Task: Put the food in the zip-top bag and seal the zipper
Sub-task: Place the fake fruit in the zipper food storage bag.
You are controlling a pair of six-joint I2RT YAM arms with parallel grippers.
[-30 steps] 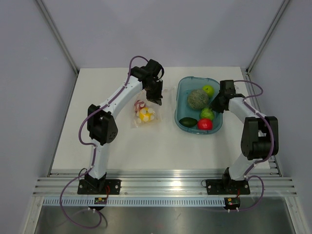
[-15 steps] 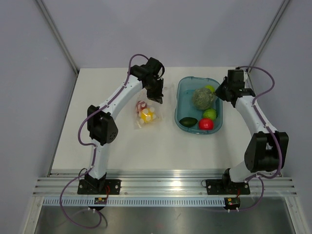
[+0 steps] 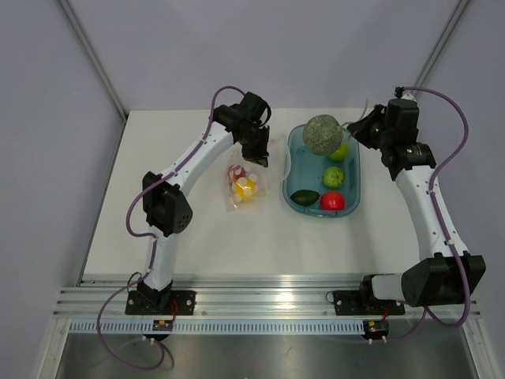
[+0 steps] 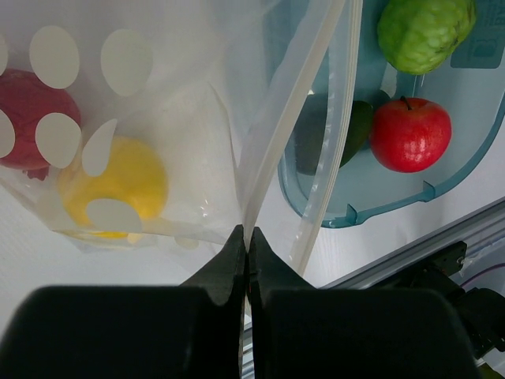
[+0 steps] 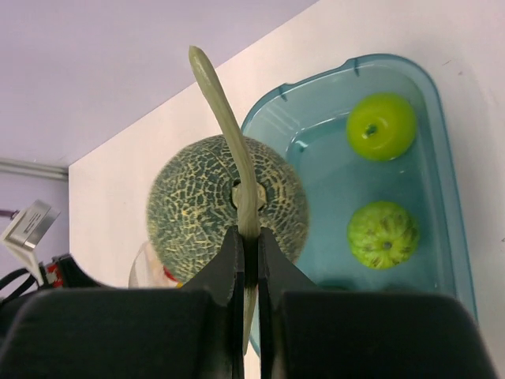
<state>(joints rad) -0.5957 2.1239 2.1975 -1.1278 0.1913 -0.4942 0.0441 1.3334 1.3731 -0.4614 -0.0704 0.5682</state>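
Observation:
My left gripper (image 3: 260, 156) (image 4: 246, 237) is shut on the mouth edge of the dotted clear zip-top bag (image 3: 246, 186) (image 4: 158, 142) and holds it lifted. A red piece (image 4: 28, 110) and a yellow piece (image 4: 118, 185) lie inside. The zipper (image 4: 331, 134) hangs beside my fingers. My right gripper (image 3: 361, 126) (image 5: 248, 237) is shut on the pale stem (image 5: 225, 126) of the rough grey-green melon (image 3: 323, 134) (image 5: 225, 205), held above the blue tray (image 3: 353, 170). In the tray lie a red apple (image 3: 332, 200), a dark green piece (image 3: 304, 197), a bumpy green fruit (image 3: 334, 177) and a bright green apple (image 5: 381, 126).
The blue tray sits right of the bag on the white table (image 3: 197, 237). An aluminium rail (image 3: 260, 304) runs along the near edge. Grey walls close in the back and both sides.
My right gripper has lifted the melon by its stem out of the tray and carried it up and toward the back. My left gripper has raised the bag's mouth a little.

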